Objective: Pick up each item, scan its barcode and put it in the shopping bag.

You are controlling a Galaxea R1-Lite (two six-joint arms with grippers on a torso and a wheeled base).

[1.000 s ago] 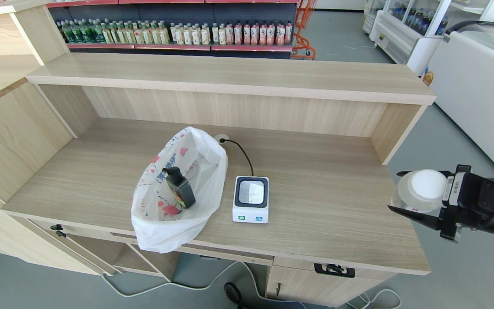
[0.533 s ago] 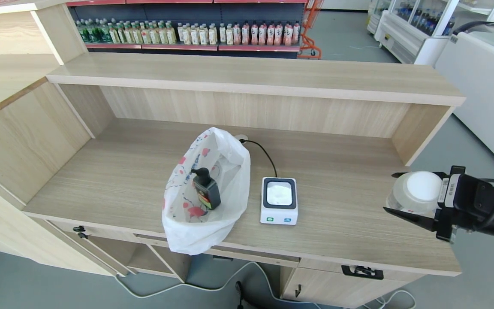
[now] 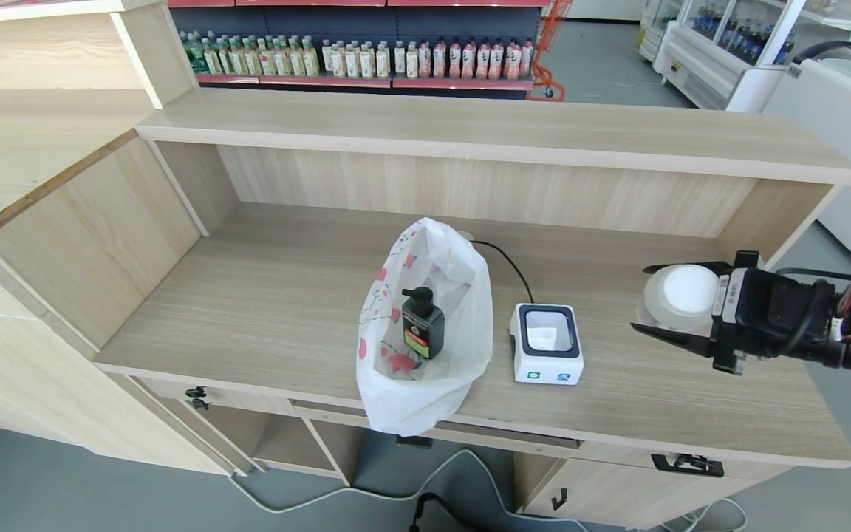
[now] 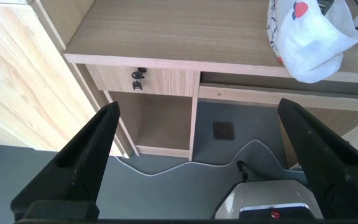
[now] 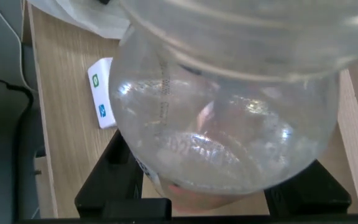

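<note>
Beside scanner [image 3: 547, 353], bag [image 3: 405, 408] (bottle [image 3: 422, 330] inside)

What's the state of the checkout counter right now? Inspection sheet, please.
Surface: wooden counter, no spills seen.
Job's things: pump bottle upright inside shopping bag; scanner beside the bag, on its right; clear jar held above the counter's right end.
Clutter: nothing seen.
Grippers: right gripper shut on the clear jar; left gripper open, empty, high before the counter front.
Cables: scanner cable runs toward the back; floor cable under the counter.
Surroundings: drink shelves behind; freezers to the right.
</note>
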